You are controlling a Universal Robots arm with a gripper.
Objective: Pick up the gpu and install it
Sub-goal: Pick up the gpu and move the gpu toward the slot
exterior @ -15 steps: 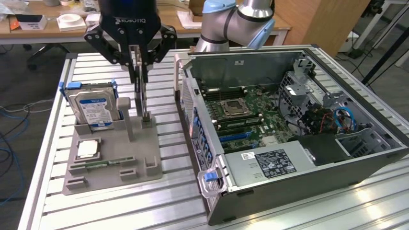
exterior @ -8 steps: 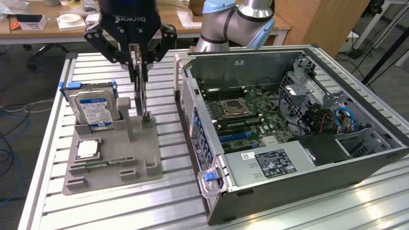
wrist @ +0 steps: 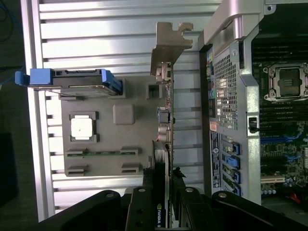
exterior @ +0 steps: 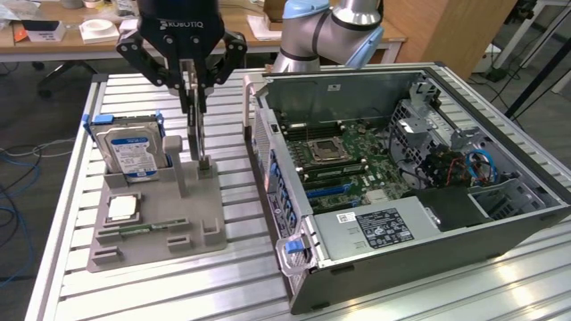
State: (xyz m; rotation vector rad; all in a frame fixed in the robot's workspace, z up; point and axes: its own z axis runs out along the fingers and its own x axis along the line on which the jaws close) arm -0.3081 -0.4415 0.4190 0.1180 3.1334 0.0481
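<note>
Slatted metal counter [exterior: 134, 287]: jaws clamped on top end of gpu [exterior: 198, 134], card upright, long axis vertical straight below jaws, lower end near grey parts holder [exterior: 143, 247], exterior view's left of open computer case [exterior: 375, 287].

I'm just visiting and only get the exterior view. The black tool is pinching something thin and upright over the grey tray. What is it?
Observer: The gpu, edge-on to you. The wrist view shows a small green logo on its black cooler, right where the tool clamps it.
Operator: Has it got a metal end?
Observer: Yes, a silver bracket with a notched tab, at the end farthest from the tool.
Operator: Is it touching the computer?
Observer: No. Table slats show between them, and the computer case turns a perforated vent toward the card.
</note>
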